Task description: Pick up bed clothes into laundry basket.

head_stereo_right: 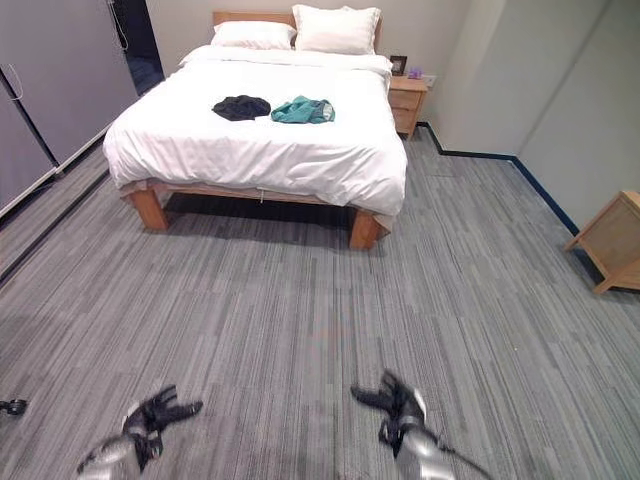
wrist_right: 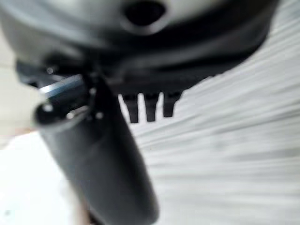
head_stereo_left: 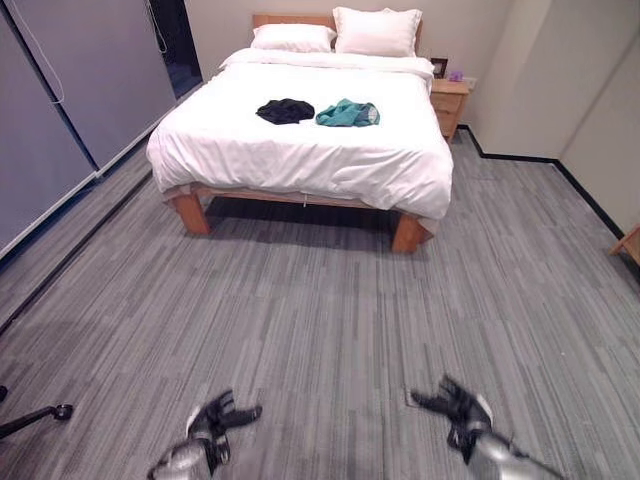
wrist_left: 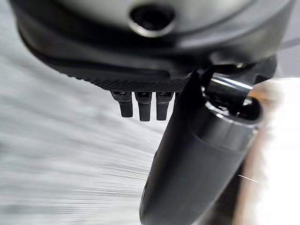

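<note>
Left eye view: grey carpet point(head_stereo_left: 320, 300), bed point(head_stereo_left: 310, 140) well ahead, white duvet, two pillows point(head_stereo_left: 377, 30) at the headboard. Dark garment point(head_stereo_left: 285, 111) and teal garment point(head_stereo_left: 347, 114) side by side mid-bed, just apart. Nightstand point(head_stereo_left: 449, 100) beside the bed on the robot's right. Sliding doors point(head_stereo_left: 60, 110) along the left wall.

Left hand point(head_stereo_left: 215, 420) and right hand point(head_stereo_left: 455, 405) low over the carpet, well short of the bed, fingers straight and loosely spread, holding nothing.

Progress, as judged: nothing collected. Both garments untouched on the bed; basket not located. Left to do: approach, pick up each garment, find basket, drop in.

View differences: right eye view adds a wooden cabinet point(head_stereo_right: 612, 240) by the right wall. Wrist views: straight fingertips point(wrist_left: 143, 108) past the thumb over carpet, nothing between them; same for right fingertips point(wrist_right: 150, 108).
</note>
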You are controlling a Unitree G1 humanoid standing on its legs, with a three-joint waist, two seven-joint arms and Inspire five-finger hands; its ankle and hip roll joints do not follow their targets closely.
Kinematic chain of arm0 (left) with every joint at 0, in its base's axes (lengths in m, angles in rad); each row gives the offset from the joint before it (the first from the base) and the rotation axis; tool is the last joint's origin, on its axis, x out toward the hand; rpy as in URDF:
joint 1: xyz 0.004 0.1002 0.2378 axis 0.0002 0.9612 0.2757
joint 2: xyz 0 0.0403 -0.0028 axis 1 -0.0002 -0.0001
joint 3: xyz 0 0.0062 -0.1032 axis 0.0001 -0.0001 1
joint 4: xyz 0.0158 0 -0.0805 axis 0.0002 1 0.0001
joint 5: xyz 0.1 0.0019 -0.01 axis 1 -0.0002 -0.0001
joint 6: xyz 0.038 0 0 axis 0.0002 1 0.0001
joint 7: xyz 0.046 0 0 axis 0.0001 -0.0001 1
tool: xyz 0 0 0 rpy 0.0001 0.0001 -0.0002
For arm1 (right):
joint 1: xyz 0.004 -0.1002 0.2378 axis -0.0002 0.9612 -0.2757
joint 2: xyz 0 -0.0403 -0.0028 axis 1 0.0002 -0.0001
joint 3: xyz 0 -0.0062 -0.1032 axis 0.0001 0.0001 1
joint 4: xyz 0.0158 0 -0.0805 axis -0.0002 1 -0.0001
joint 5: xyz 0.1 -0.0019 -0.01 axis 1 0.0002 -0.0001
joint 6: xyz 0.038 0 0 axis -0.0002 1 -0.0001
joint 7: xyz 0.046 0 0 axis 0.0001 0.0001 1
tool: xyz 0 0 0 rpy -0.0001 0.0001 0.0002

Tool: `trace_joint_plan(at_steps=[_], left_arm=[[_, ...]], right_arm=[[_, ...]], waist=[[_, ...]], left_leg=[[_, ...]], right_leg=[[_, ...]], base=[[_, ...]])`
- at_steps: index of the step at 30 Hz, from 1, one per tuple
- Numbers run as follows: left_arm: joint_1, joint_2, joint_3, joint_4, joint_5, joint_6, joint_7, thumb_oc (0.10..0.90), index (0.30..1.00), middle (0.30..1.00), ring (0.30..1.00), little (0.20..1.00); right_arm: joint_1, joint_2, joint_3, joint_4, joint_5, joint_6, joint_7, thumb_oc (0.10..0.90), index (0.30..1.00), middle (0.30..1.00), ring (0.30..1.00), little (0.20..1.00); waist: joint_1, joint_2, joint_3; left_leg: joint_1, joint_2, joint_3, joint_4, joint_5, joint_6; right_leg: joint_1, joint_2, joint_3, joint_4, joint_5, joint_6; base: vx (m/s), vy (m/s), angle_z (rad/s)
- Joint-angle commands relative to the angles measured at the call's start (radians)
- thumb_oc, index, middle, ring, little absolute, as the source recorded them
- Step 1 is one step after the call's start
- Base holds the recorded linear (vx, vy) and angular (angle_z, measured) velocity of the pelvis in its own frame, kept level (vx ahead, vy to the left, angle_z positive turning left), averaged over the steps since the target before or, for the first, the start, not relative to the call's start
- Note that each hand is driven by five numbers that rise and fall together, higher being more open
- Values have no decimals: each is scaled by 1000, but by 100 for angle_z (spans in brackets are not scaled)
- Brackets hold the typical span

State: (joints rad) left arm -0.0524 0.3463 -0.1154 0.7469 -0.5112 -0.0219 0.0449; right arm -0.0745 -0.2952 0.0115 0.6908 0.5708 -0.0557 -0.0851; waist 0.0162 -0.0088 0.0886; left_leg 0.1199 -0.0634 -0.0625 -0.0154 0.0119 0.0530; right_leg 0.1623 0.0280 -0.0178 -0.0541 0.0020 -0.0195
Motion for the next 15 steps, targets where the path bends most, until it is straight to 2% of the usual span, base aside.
trace_joint_plan(at_steps=[1,6,10,15], left_arm=[[-135,13,-14,-33,-4,-58,-3,800,900,900,900,900],[-97,-20,-28,-114,-41,-51,-22,800,900,900,900,900],[-67,-39,-31,-103,-30,-46,-40,800,900,900,900,900],[-43,-38,-4,-113,-51,-56,-43,800,900,900,900,900]], right_arm=[[-31,-28,-3,-78,37,-63,4,800,900,900,900,900],[23,-7,32,-145,-29,-44,25,800,900,900,900,900],[34,-4,44,-151,-60,-48,43,800,900,900,900,900],[20,-6,32,-169,-32,-63,50,800,900,900,900,900]], waist=[[4,-31,-21],[4,-32,-8],[1,-27,10],[3,-19,25]], left_leg=[[-5,0,-125,-72,22,-31],[-6,-1,-123,-72,20,-27],[2,-1,-112,-72,8,-18],[0,-7,-95,-72,4,-4]], right_leg=[[-37,-55,41,-33,76,83],[-40,-58,41,-33,75,83],[-39,-61,47,-32,75,86],[-65,-66,60,11,64,84]], base=[[0,0,0],[0,0,0],[11,11,-3],[16,49,-17]])
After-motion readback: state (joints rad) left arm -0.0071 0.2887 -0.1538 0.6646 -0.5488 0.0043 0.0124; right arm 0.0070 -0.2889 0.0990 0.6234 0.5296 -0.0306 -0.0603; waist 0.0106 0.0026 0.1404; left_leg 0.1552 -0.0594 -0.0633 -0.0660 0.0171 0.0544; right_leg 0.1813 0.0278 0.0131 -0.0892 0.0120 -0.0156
